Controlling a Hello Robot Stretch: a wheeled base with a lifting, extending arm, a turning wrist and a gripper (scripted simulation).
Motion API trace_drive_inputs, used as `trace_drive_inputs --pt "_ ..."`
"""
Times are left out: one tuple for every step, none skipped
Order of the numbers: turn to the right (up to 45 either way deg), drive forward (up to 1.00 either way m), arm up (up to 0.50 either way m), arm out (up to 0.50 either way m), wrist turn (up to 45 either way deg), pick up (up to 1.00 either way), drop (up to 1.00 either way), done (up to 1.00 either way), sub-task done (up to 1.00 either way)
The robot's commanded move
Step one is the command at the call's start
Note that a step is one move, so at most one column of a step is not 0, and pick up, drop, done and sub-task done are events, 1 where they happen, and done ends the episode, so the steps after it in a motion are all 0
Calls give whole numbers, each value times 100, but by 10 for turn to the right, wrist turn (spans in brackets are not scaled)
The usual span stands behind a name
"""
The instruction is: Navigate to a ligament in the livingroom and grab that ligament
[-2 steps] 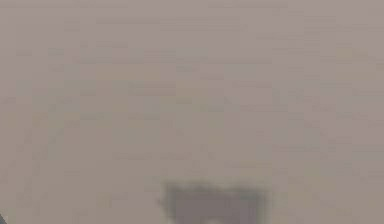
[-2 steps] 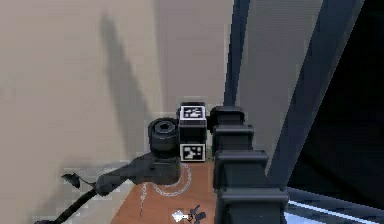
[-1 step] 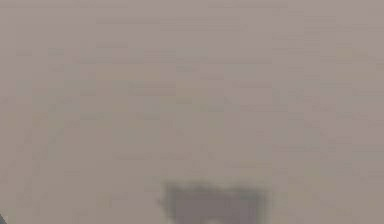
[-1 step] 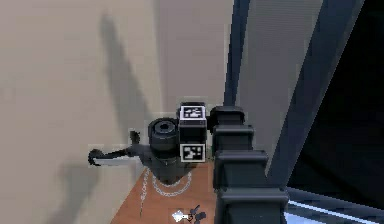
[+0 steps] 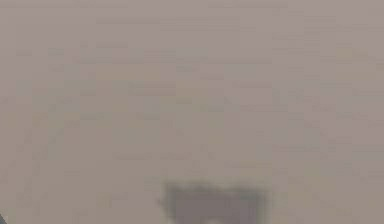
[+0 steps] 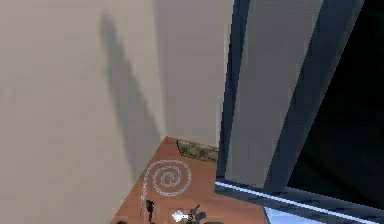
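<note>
**Gripper at the picture's bottom edge, spiral coil just beyond**

In the arm side view a brown wooden floor runs into the corner where two beige walls (image 6: 60,90) meet. On it lies a pale spiral coil (image 6: 170,180), a thin cord wound flat in rings. It may be the ligament, though its shape does not settle that.

At the bottom edge the gripper (image 6: 148,207) appears as a small dark shape, with white squares (image 6: 180,215) just to its right. In the picture it sits just below the coil, and whether it touches the coil cannot be told. Whether the claw has hold of anything cannot be told either — the floor and coil lie right behind it.

Against the far wall, beyond the coil, stands a small box-like thing (image 6: 197,151). To the right rises a tall grey panel (image 6: 265,90) in a dark blue frame, with a white strip (image 6: 262,196) along its foot.

The forward view faces a plain greyish wall (image 5: 190,80).
</note>
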Motion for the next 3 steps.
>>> trace_drive_inputs --pt "0 0 0 0 0 100 0 0 0" --pt "0 0 10 0 0 0 0 0 0" --pt "0 0 0 0 0 0 0 100 0"
